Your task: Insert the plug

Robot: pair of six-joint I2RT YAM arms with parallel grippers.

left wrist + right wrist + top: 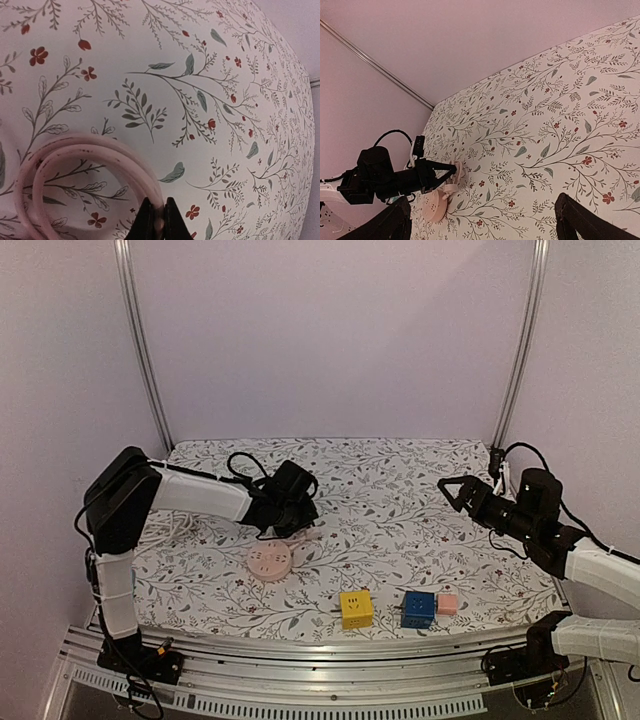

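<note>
The left gripper has its jaws closed on the pink cable. In the left wrist view the two dark fingertips pinch it from either side, low over the flowered desk. Beside the pinch the cable curls into a double loop lying flat on the cloth. In the overhead view this grip sits just behind the round pink socket, on its right, with the left arm stretched low across the desk from the left to reach it. A pale length of cable lies on the cloth to the left of the socket. No plug head at the cable's end can be made out in any view.

The round pink socket lies flat, face up, and nothing is plugged into it. To its right, toward the desk's near edge, stands a yellow cube adapter with dark socket holes on its top face. Further right is a blue cube adapter. A small pink block stands right against the blue one's far side from the socket. What look like short prongs stick out of the left face of each cube, though they are too small to be sure.

The right gripper hangs in the air well to the right of the socket and behind the blue cube. Its jaws are spread wide and hold nothing. Its wrist camera looks across the cloth toward the left arm and the socket.
</note>
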